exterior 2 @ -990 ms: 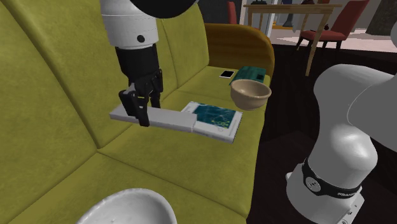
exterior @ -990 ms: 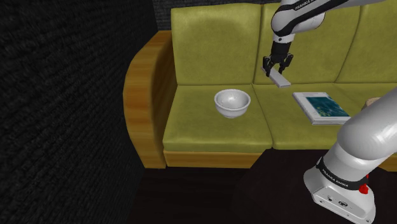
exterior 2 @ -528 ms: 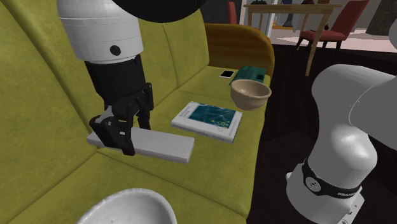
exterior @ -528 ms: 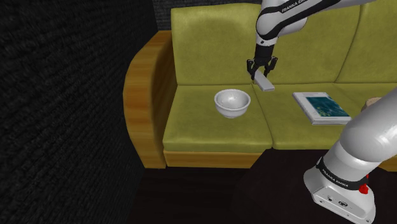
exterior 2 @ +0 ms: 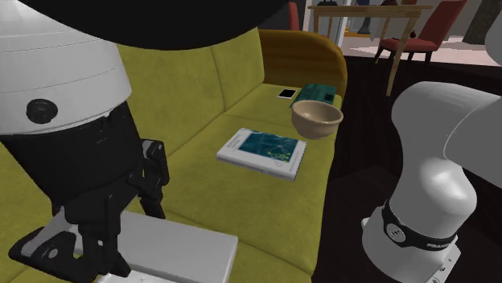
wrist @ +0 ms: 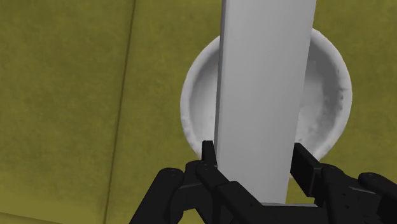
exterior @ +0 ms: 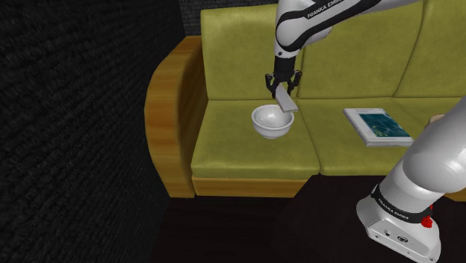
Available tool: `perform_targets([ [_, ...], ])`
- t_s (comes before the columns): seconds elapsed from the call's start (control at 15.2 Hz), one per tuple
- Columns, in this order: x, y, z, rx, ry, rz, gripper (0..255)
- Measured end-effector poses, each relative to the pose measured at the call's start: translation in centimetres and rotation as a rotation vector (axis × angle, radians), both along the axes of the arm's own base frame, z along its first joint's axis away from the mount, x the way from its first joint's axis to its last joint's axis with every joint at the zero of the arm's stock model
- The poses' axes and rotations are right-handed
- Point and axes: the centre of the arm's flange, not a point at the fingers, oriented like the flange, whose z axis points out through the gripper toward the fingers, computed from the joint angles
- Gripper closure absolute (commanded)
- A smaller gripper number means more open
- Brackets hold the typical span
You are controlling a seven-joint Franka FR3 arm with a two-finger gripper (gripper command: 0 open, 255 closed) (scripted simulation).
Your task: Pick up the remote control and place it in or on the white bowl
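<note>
Remote control (wrist: 264,95) sits clamped in the black gripper (wrist: 257,159), one finger pressing on each long edge close to one end. The rest of the plain light-grey slab reaches out ahead of the fingers. In the wrist view we see that free length lying across the mouth of the white bowl (wrist: 191,111), which rests on an olive-green sofa cushion (exterior: 231,142). From the shoulder view the remote hangs tilted just above the bowl, its lower end near the rim. We cannot tell whether it touches the rim.

We judge the remote to be light and stiff, a flat bar that will not bend or sag in the grip. Its smooth faces and narrow edges look slippery. Because we hold it near one end, the long free part acts as a lever, so any knock on the rim could twist it between the pads. A hold nearer the middle would be steadier, but this one keeps the fingers clear of the bowl. The bowl looks hard and shallow, and the remote seems about as long as the bowl is wide. It may therefore end up leaning on the rim, not lying flat. A book (exterior: 377,125) lies well apart on the next cushion.
</note>
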Motion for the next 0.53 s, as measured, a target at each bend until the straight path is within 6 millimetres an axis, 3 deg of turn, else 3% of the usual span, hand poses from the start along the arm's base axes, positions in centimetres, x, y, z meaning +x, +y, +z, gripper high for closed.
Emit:
perform_targets([
  [0.2, 1.1, 2.6, -0.5, 0.0, 0.0, 0.0, 255],
  [0.53, 1.3, 2.9, -3.0, 0.0, 0.001, -0.002, 255],
])
